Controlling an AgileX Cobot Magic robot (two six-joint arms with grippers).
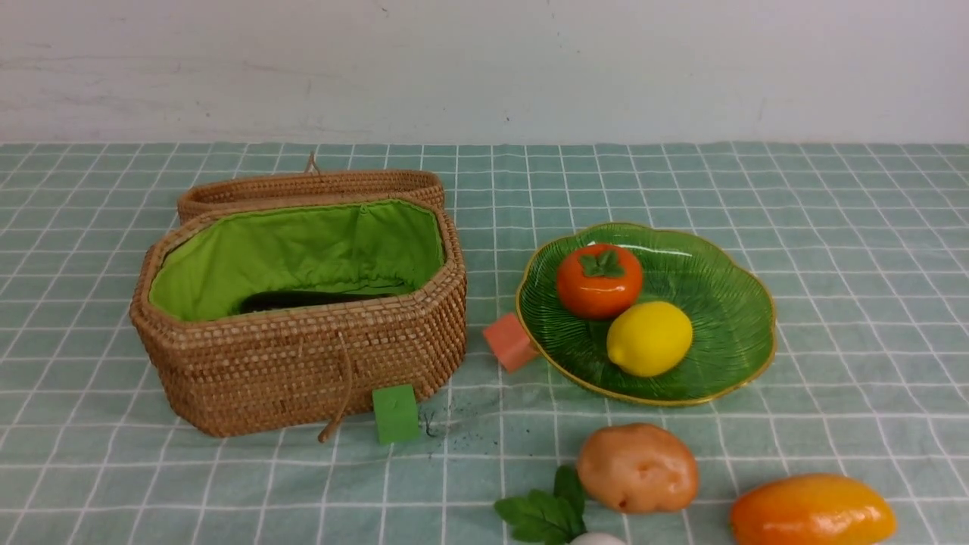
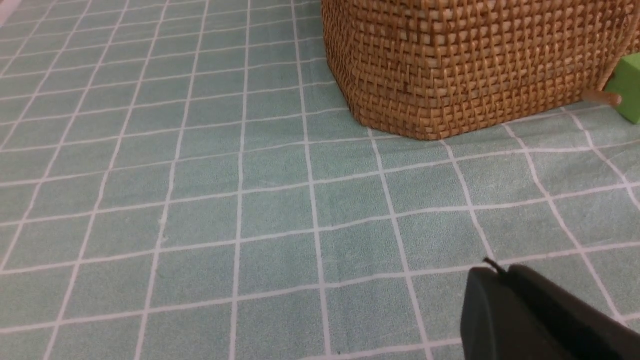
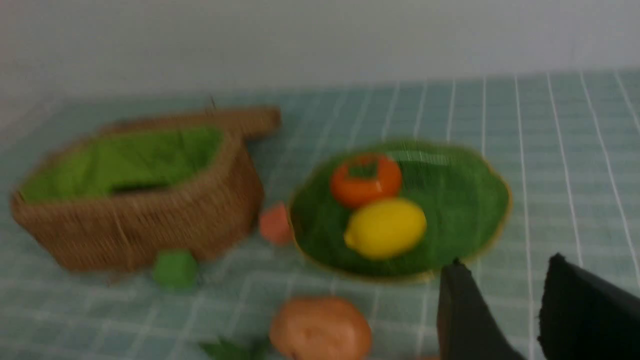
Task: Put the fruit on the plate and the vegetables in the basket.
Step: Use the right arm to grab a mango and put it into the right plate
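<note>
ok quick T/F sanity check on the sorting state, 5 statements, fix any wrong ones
1. The persimmon and lemon lie on the plate. True.
2. The mango and potato lie on the cloth, in front of the plate. True.
3. The basket is shut. False: its lid is folded back and the green lining shows.
4. The green cube sits on the plate. False: it stands on the cloth by the basket's front wall.
5. The right hand grips the lemon. False: it is open, with nothing between its fingers.
</note>
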